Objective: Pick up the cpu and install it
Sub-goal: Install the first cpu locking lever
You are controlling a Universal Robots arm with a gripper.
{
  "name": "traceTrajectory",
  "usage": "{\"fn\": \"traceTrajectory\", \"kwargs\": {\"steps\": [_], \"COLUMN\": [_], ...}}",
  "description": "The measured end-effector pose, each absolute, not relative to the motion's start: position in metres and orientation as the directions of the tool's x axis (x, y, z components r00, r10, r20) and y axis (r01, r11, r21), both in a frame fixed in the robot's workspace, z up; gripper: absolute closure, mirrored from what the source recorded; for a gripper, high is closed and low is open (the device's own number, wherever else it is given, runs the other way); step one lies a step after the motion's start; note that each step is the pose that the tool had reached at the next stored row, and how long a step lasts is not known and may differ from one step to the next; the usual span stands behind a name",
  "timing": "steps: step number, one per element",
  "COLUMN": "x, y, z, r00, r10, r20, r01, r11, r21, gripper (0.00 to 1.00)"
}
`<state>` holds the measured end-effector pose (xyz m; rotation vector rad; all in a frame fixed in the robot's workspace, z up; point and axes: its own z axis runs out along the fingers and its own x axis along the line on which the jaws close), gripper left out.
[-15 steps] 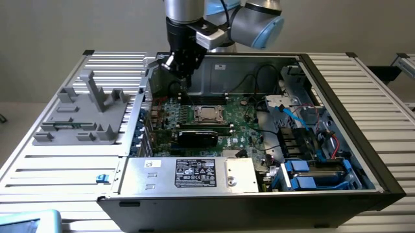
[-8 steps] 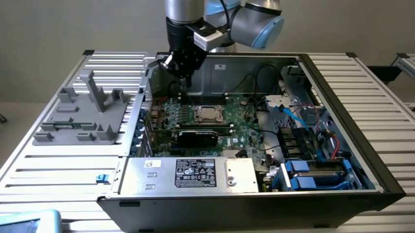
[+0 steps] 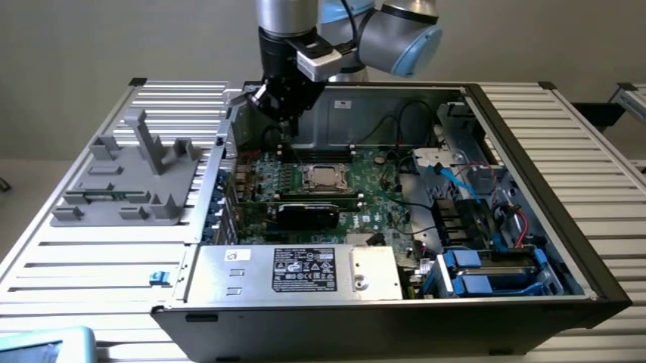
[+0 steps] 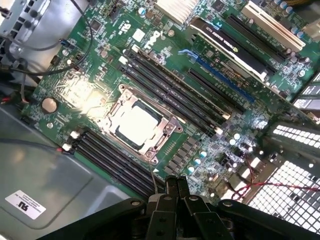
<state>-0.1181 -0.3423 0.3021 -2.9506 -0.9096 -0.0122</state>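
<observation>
Gripper (image 3: 284, 121) is pressed together and empty, hanging over the rear of the motherboard (image 3: 376, 203). The cpu (image 3: 323, 177) lies flat in its socket (image 4: 161, 141), apart from the gripper, lower and toward the exterior view's right. It is square, so no long axis.

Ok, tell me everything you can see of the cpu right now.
The cpu is a small flat square chip with a pale, shiny metal top that glares under the light. It lies level in the socket's metal frame, which borders its edges, on the green motherboard between rows of black memory slots. The gripper, shut with nothing in it, hangs above and does not touch it.
</observation>
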Motion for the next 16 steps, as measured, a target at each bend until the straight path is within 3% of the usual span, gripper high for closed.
{"fn": "traceTrajectory", "kwargs": {"steps": [16], "x": [-0.1181], "y": [-0.3423], "z": [0.3016], "r00": [0.932], "r10": [0.361], "r20": [0.023], "r01": [0.362], "r11": [-0.931], "r21": [-0.049], "gripper": [0.89]}}
